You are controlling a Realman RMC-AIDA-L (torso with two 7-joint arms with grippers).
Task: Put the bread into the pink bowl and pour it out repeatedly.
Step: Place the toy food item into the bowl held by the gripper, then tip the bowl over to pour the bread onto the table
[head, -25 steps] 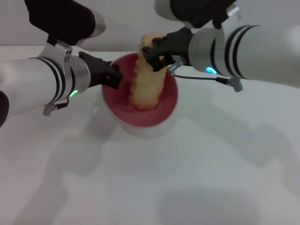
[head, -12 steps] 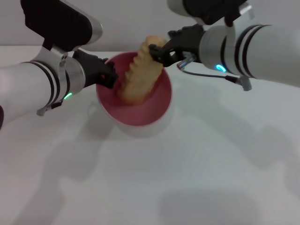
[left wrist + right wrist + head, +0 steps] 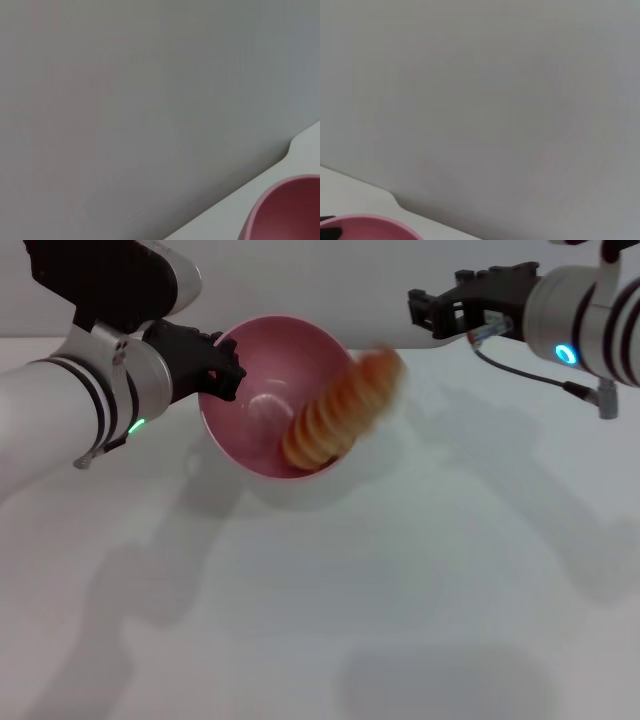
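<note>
Head view: your left gripper (image 3: 228, 372) holds the pink bowl (image 3: 262, 400) by its left rim, fingers pinching the wall, near the far edge of the tabletop (image 3: 420, 570). The bowl is now lifted and tipped so its mouth faces the camera, much as it was a second ago. The bread (image 3: 340, 412) lies across the bowl's right rim, lower end inside, upper end blurred and projecting past the rim; half a second ago your right gripper (image 3: 425, 312) was clamped on that upper end. That gripper has since let go and pulled away toward the far right corner, well apart from the bowl; its fingers look spread and hold nothing. Judgement: the placing step is finished and the pour is not yet under way, but the bread looks to be in motion and could slide out over the rim before you intend it. Left wrist view: only a curved part of the pink bowl (image 3: 285, 210) shows against the wall and the tabletop's far edge; no fingers are visible. Right wrist view: a sliver of the bowl's rim (image 3: 365, 225) shows; you cannot check this arm's own fingers here.
</note>
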